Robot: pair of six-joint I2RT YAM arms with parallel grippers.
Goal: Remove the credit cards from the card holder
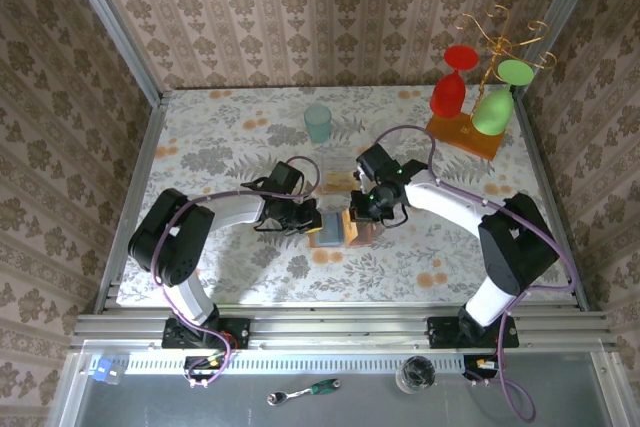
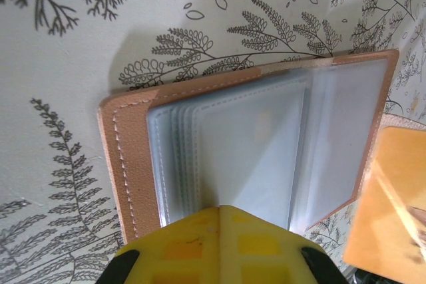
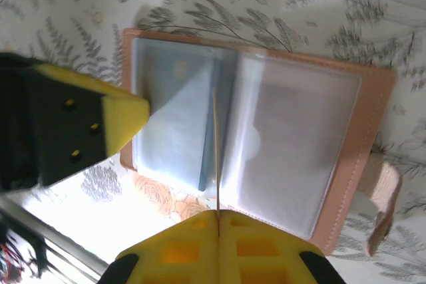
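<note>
card holder (image 3: 286, 138): open flat, mid-desk (image 1: 230, 137), between the arms | handling: cards thin, stiff, light, slick; pinch an exposed edge, pin the floppy holder | right end effector (image 3: 217, 231): jaws together, clamped on orange-tan card (image 2: 389, 204) | left end effector (image 2: 221, 237): jaws together, tip pressing left sleeve; blue-teal card (image 3: 174, 118) apparently still sleeved

The overhead view is lit evenly and brightly, and soft shadows are cast under the arms on the surface (image 1: 230, 137). In the 2 wrist views the yellow jaws are sharp. Hazy glare is spread across the clear sleeves of the card holder (image 2: 123, 164).
</note>
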